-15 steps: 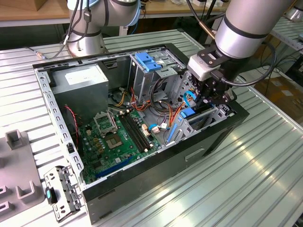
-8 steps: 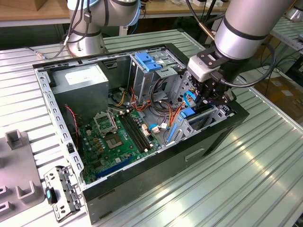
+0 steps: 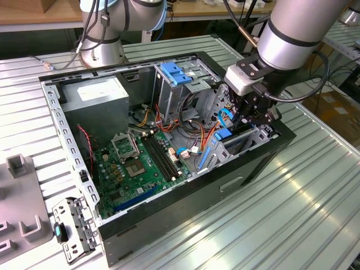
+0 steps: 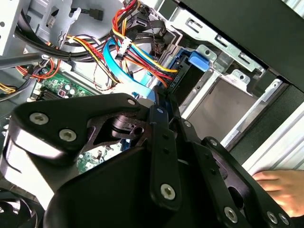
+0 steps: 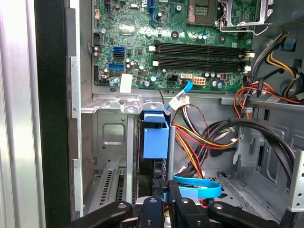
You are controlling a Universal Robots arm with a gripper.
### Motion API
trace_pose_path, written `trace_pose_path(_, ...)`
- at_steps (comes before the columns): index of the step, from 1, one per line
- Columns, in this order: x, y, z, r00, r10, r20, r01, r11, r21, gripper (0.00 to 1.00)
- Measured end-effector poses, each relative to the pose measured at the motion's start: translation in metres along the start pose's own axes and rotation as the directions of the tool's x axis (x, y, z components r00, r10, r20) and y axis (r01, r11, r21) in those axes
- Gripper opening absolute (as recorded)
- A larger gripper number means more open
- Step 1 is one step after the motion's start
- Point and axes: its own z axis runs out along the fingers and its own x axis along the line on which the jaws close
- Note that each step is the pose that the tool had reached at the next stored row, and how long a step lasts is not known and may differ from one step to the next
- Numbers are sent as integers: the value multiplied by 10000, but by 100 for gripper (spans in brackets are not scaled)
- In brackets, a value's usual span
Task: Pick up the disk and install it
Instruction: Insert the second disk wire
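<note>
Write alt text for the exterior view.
A robot arm's pincer reaches into an open computer case lying on a ribbed metal table, at a drive bay near the exterior view's right where a blue-framed disk sits. A green motherboard and power supply lie exposed inside.

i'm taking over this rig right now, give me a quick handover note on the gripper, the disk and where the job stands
Gripper: down inside the open computer case, at the drive bay on the exterior view's right. Its fingers are nearly shut.
Disk: standing on edge in the bay slot, blue carrier end showing in both wrist views, right in front of the gripper.
Done: disk is picked up and brought into the bay.
Left: whether it is fully seated cannot be told; check that.
Note: a person's hand rests by the case's outer edge in the second wrist view.
</note>
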Motion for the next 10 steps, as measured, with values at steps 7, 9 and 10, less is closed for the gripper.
trace_pose_path(7,-4,-7,-43,10000,-2,-2,2,10000,0,16)
trace_pose_path(9,-5,-9,-58,10000,0,1,0,10000,0,16)
trace_pose_path(10,-5,-9,-59,10000,1,8,-1,10000,1,16)
